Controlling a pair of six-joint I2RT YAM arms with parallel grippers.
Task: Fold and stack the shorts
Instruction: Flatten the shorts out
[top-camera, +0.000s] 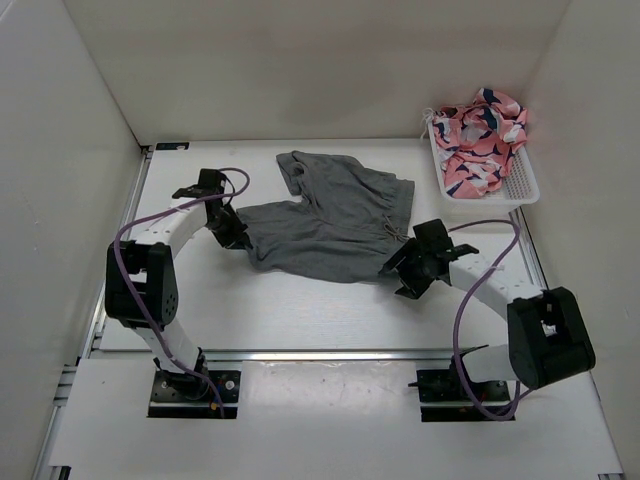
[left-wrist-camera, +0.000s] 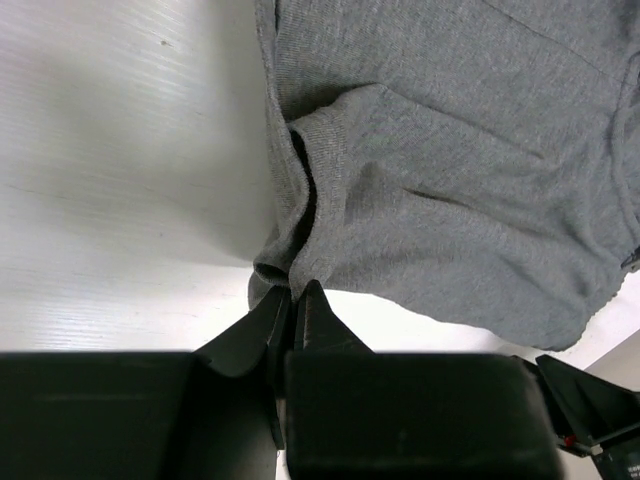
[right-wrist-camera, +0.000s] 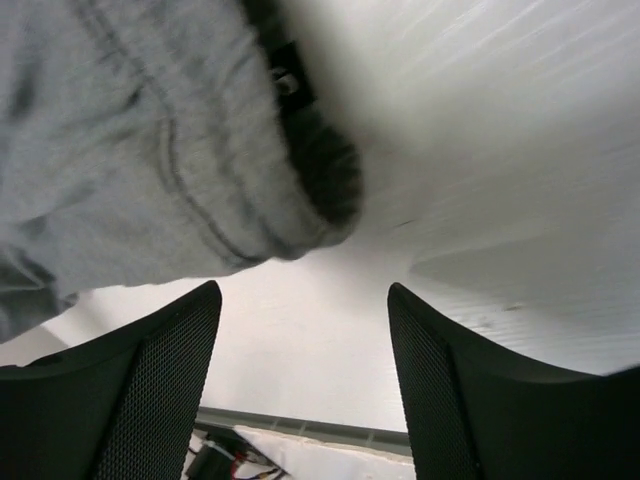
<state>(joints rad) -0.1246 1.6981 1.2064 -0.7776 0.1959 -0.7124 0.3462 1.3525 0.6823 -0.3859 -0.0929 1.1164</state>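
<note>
The left claw (left-wrist-camera: 297, 292) pinches shut on a leg hem of the shorts (top-camera: 330, 225), likely to carry that side over for a fold. The cloth spreads over the tabletop (top-camera: 300, 310) ahead of it and reaches the right claw (right-wrist-camera: 305, 300), which is spread wide just short of the cloth's edge, gripping nothing.

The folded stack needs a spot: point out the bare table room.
Widest bare table: the strip between the shorts and the arm bases. A thin strip runs behind the shorts by the far wall. Crowded on the right: right tool, waistband and basket.
</note>
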